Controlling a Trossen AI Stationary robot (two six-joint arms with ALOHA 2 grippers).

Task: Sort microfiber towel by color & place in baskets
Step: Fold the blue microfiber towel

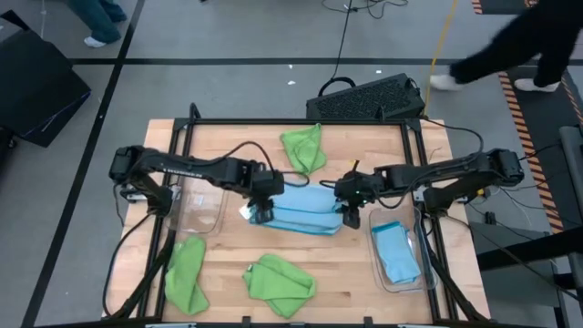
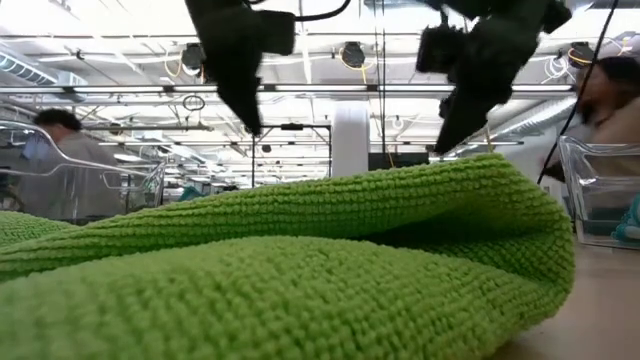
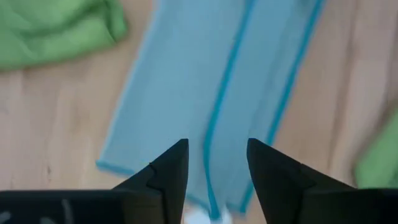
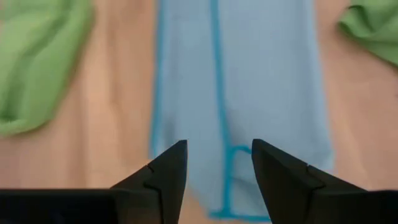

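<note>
From my station the light is bright and even, coming from ceiling strip lights [image 2: 130, 88] that glare white in the low view. Shadows on the pale wooden table [image 1: 237, 248] are soft. Both wrist views blur the folded light blue microfiber towel [image 3: 205, 93]; a walking person [image 1: 510, 55] smears.

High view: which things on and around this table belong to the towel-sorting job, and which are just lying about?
Belongs to the job:
- folded blue towel at table centre, between the left gripper and right gripper, both open
- three green towels
- right basket, holding a blue towel
- left basket, nothing visible in it

Just lying about:
- black perforated crate behind the table
- cables on the floor
</note>
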